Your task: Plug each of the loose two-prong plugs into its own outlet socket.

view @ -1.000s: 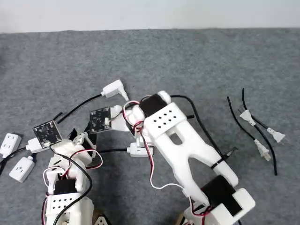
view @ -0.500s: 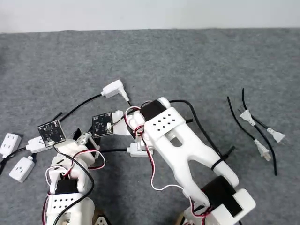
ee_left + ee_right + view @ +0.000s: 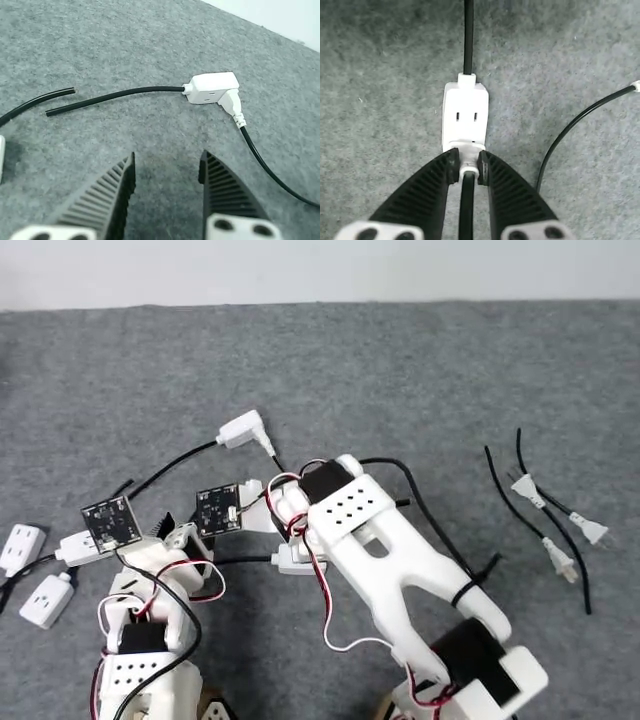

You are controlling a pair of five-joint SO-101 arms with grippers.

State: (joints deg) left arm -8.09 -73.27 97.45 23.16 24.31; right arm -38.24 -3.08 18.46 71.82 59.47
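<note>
In the right wrist view my right gripper (image 3: 466, 161) is shut on a white plug (image 3: 466, 172) that sits in the end of a white outlet socket (image 3: 465, 117). From above, that socket (image 3: 292, 558) lies half under the right arm (image 3: 360, 510). My left gripper (image 3: 167, 157) stands open over bare carpet, short of another socket (image 3: 210, 88) with a plug (image 3: 231, 102) in it. The high view shows this socket (image 3: 243, 428) beyond the left arm (image 3: 150, 570). Loose two-prong plugs (image 3: 528, 489) (image 3: 563, 562) lie at the right on black cords.
Two more white sockets (image 3: 20, 548) (image 3: 47, 600) lie at the table's left edge. Black cords (image 3: 170, 468) run across the grey carpet between the arms. A cut cord end (image 3: 60, 109) lies near the left gripper. Open carpet stretches along the far side.
The right arm has moved down slightly, still holding the plug at the socket. The left arm has shifted a little to the right.
</note>
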